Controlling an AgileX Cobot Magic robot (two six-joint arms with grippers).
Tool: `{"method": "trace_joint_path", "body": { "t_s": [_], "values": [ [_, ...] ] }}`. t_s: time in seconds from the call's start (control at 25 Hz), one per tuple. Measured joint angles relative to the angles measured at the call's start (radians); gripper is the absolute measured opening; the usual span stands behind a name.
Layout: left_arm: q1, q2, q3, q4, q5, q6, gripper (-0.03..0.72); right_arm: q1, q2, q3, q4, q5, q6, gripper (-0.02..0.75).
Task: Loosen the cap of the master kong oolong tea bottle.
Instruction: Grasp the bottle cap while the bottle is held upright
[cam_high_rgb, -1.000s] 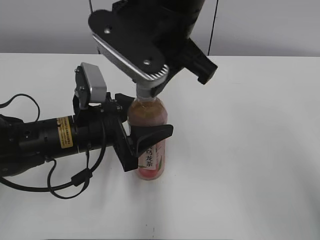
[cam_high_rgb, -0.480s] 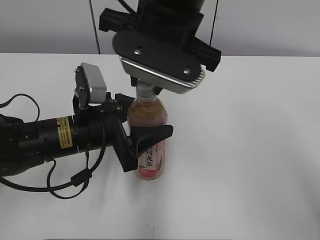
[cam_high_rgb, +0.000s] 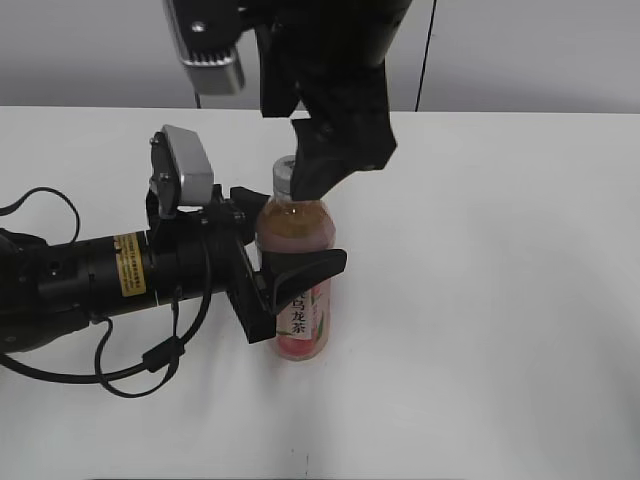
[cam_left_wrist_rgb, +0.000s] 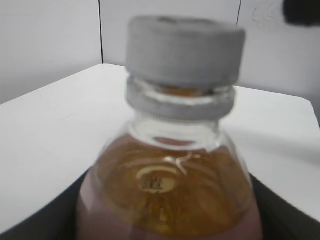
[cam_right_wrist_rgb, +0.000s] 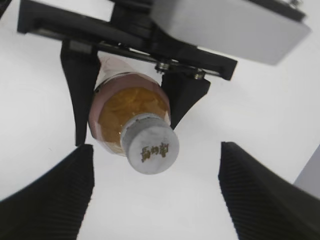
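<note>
The master kong oolong tea bottle (cam_high_rgb: 297, 300) stands upright on the white table, pinkish-amber tea showing above its pink label. My left gripper (cam_high_rgb: 295, 240) is shut on the bottle's body from the left; its dark fingers flank the bottle in the left wrist view (cam_left_wrist_rgb: 165, 222). The white cap (cam_high_rgb: 285, 175) sits on the neck, close up in the left wrist view (cam_left_wrist_rgb: 184, 50) and with its logo showing in the right wrist view (cam_right_wrist_rgb: 150, 150). My right gripper (cam_right_wrist_rgb: 157, 192) hangs above the cap, open wide, not touching it. In the exterior view the right gripper (cam_high_rgb: 318, 175) is just right of the cap.
The white table (cam_high_rgb: 500, 300) runs around the bottle, with a grey wall behind. The left arm and its black cable (cam_high_rgb: 60, 290) lie across the table's left side. The left wrist camera housing (cam_right_wrist_rgb: 230, 22) shows at the top of the right wrist view.
My right gripper has turned about its wrist above the bottle and let go of the cap; its fingers now stand apart and the cap is uncovered. The left gripper and bottle have not moved.
</note>
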Motion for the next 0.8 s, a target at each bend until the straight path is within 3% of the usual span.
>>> {"method": "trace_joint_path", "body": {
  "t_s": [0.52, 0.8],
  "values": [
    [0.0, 0.0, 0.0, 0.0, 0.0, 0.0, 0.447, 0.004, -0.002, -0.044, 0.0, 0.001, 1.115, 0.583],
    [0.0, 0.0, 0.0, 0.0, 0.0, -0.001, 0.447, 0.004, -0.002, -0.046, -0.035, 0.001, 1.458, 0.562]
  ]
}}
